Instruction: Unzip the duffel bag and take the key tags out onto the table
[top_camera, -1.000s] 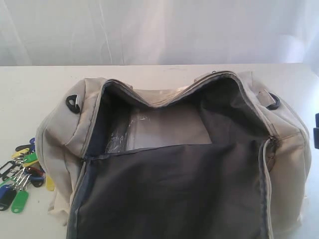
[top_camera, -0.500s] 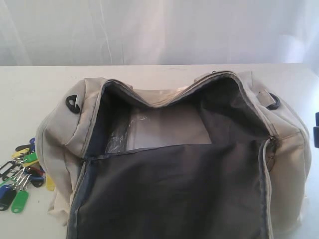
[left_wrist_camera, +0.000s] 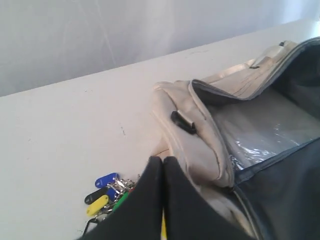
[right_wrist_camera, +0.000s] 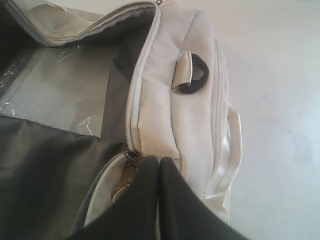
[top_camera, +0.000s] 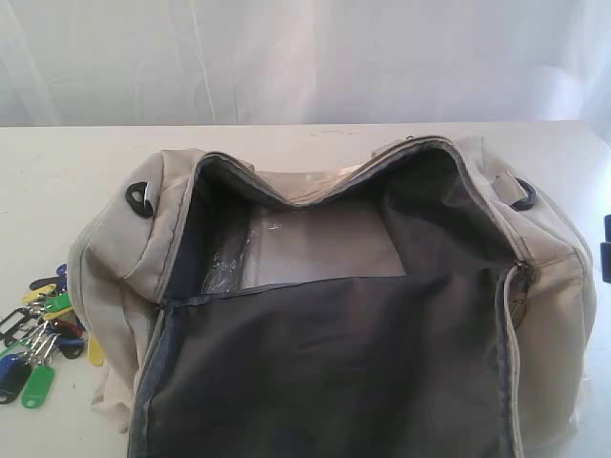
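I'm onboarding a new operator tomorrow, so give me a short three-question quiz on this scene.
1. True or false: the large cream fabric duffel bag is zipped shut.
2. The bunch of coloured plastic key tags lies: A inside the bag; B on the white table beside the bag; C on the floor.
3. Fill in: the left gripper and right gripper are both ____.
Key: 1 false; 2 B; 3 shut.

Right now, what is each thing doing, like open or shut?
Big cream fabric duffel bag: unzipped, gaping open, dark lining showing.
Bunch of colourful plastic key tags: out, lying on the white table beside the bag.
Left hand: shut, holding nothing.
Right hand: shut, holding nothing.
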`<state>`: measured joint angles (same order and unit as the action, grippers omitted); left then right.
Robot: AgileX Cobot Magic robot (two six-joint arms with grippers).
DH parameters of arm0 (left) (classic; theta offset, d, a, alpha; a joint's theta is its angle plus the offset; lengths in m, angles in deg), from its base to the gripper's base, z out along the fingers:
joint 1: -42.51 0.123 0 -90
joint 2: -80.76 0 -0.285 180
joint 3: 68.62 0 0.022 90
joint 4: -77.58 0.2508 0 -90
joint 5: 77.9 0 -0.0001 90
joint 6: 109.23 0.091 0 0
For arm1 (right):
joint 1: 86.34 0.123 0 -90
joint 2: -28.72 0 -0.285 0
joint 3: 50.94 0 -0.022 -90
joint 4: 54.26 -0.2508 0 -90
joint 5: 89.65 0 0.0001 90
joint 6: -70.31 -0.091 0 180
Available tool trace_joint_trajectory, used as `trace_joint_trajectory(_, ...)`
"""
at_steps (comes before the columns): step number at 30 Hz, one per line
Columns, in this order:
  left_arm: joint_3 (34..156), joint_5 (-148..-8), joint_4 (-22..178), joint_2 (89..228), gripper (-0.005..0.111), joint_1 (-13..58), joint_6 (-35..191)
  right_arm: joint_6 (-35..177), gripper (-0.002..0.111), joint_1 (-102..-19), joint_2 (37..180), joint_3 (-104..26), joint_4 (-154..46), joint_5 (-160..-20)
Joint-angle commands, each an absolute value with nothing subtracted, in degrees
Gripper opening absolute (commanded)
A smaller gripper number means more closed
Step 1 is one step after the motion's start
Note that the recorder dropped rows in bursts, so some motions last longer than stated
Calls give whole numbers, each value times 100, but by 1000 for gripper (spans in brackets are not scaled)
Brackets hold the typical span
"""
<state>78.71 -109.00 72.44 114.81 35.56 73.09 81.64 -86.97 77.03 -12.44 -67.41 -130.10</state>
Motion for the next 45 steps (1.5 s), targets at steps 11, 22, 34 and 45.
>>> trace_joint_trajectory(11, 4612, -10445, 7179, 9730, 0, 4732, 7274, 8210, 0, -8687, 7664, -1233, -6741, -12955)
trace_joint_trajectory(22, 3416, -8243, 7184, 8855, 0, 4754, 7350, 8210, 0, -8687, 7664, -1233, -6741, -12955)
trace_joint_trajectory(34, 3416, -8383, 7184, 8855, 0, 4754, 7350, 8210, 0, -8687, 7664, -1233, -6741, -12944)
trace_joint_trajectory(45, 3416, -8383, 7184, 8855, 0, 4754, 7350, 8210, 0, -8687, 7664, -1233, -6741, -12944)
